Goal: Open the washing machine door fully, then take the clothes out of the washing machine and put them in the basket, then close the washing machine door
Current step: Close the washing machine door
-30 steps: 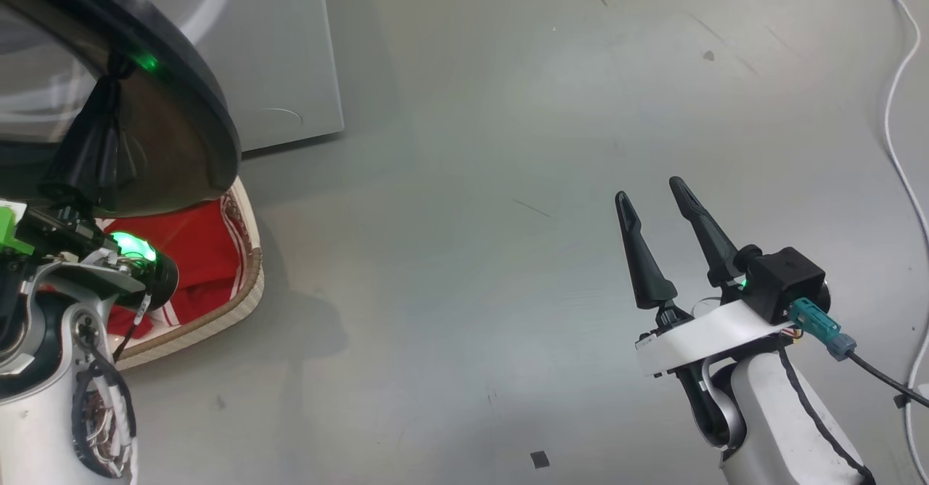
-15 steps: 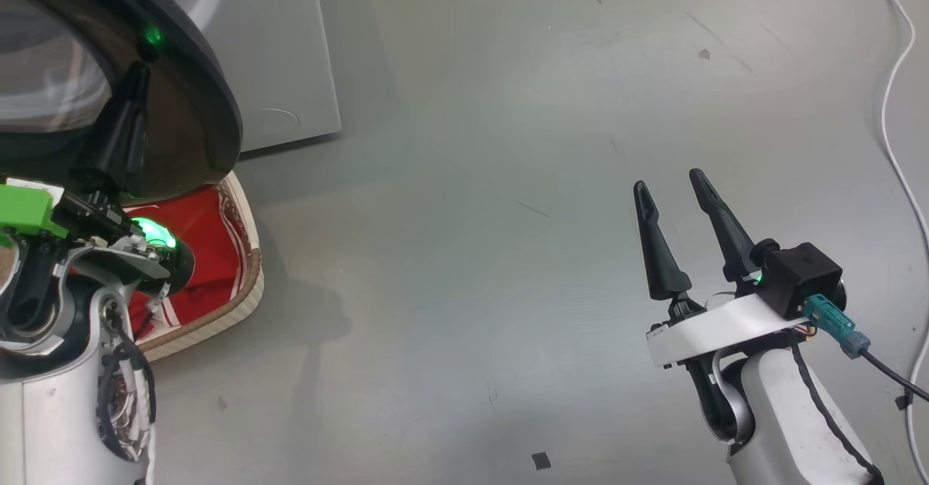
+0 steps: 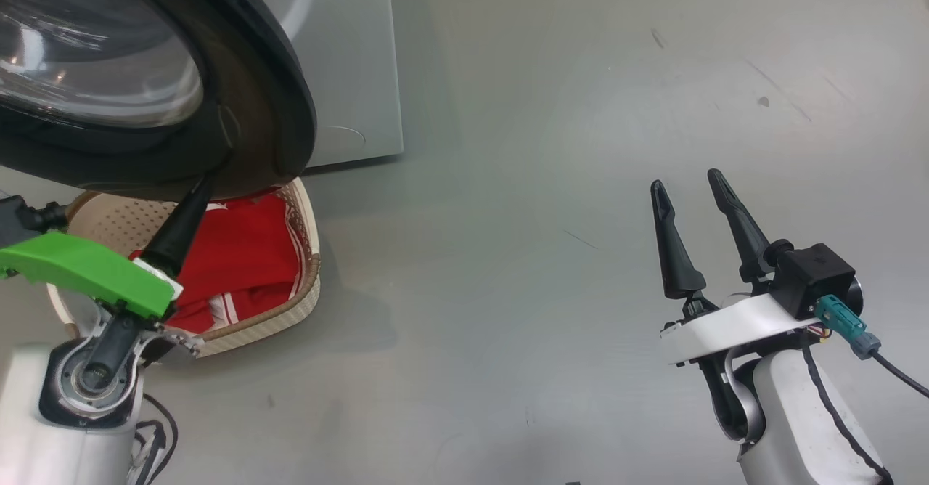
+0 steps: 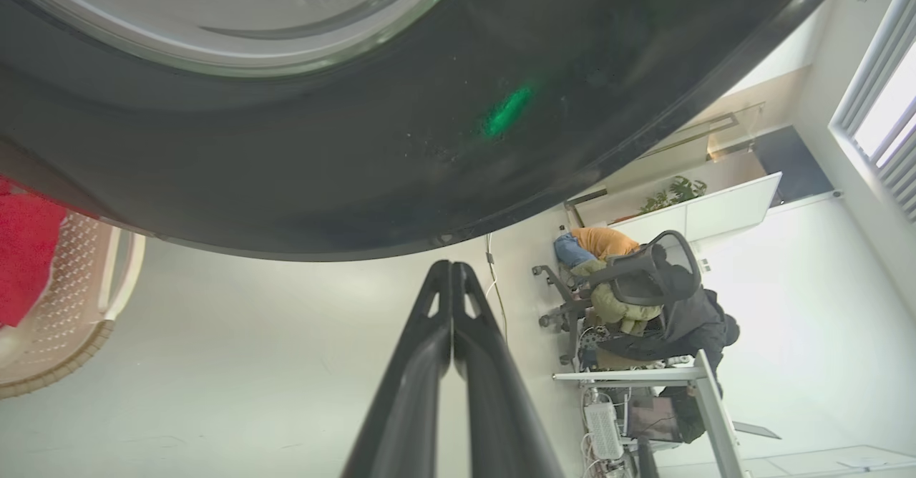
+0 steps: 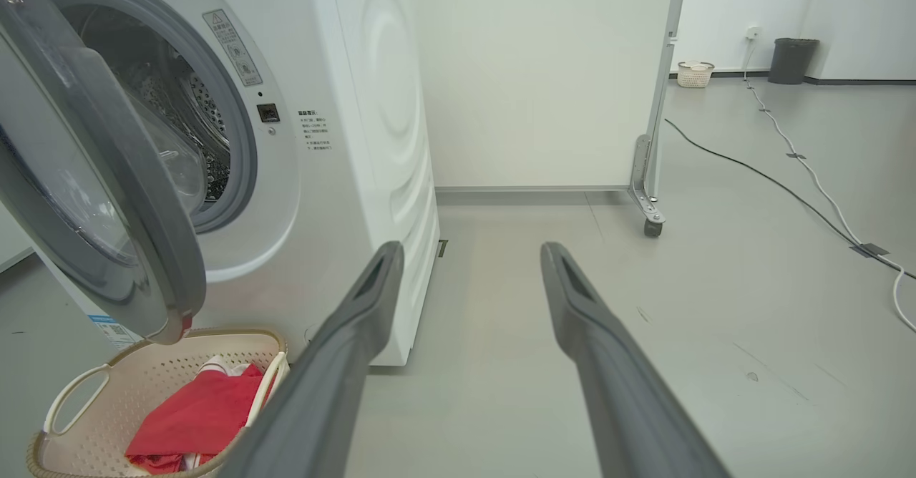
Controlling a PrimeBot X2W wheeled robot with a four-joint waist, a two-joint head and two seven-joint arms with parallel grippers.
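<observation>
Right wrist view gives us the plainest account of progress. The clothes (image 5: 193, 421), red with white trim, lie in a heap inside the basket (image 5: 161, 335), which sits on the floor (image 5: 501, 363) just in front of the washing machine (image 5: 358, 142). As much of the drum mouth (image 5: 215, 99) as we can see past the door holds no fabric. We therefore judge the unloading done, though part of the drum is hidden from us. The washing machine door (image 5: 136, 199) stands swung out, its lower edge hanging above the basket's rim. What is left, as we read it, is the last step: shutting that door.

The left jaws are pressed together with nothing between them. From the head view their fingers (image 3: 181, 223) point up at the underside of the door's black rim (image 3: 276, 122). They are at its edge or just beside it, and we cannot tell whether they touch. We take this as the set-up for pushing the door closed. The right jaws stand wide apart and empty over bare floor, well apart from machine, door and basket alike.
</observation>
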